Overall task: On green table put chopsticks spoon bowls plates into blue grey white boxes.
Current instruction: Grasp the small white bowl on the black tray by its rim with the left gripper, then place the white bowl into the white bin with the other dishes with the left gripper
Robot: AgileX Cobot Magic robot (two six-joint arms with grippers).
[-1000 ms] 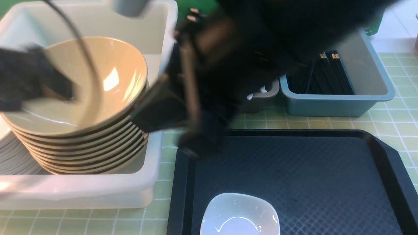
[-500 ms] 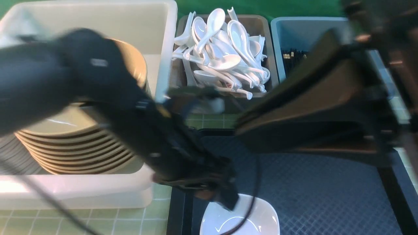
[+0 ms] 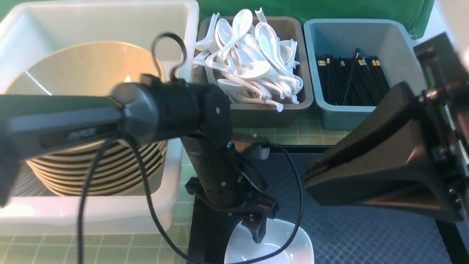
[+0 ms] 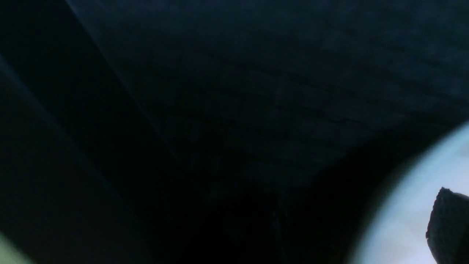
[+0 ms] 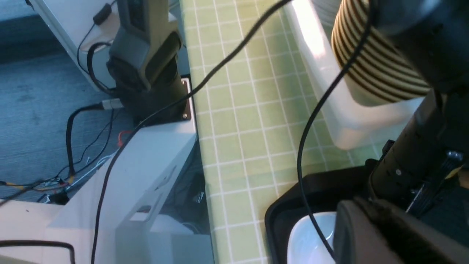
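A small white bowl (image 3: 284,245) sits on the black tray (image 3: 351,234) at its near left corner. My left gripper (image 3: 257,231) points down at the bowl's rim. One finger (image 4: 449,227) is over the bowl's inside; the other finger is hidden in the dark, and the jaws look open. My right gripper (image 3: 329,179) looms large and close on the right above the tray, holding nothing I can see. Its finger (image 5: 381,234) blocks part of the bowl (image 5: 311,238) in the right wrist view.
A white box (image 3: 110,216) at the left holds a stack of tan bowls (image 3: 84,73) and white plates (image 3: 14,179). A grey box (image 3: 304,102) holds white spoons (image 3: 253,62). A blue box (image 3: 337,117) holds black chopsticks (image 3: 351,79). A cable (image 3: 300,205) loops beside the left gripper.
My left arm swung from over the tan bowls to the tray and came down at the white bowl. My right arm moved from the centre to the right, uncovering the spoon and chopstick boxes.
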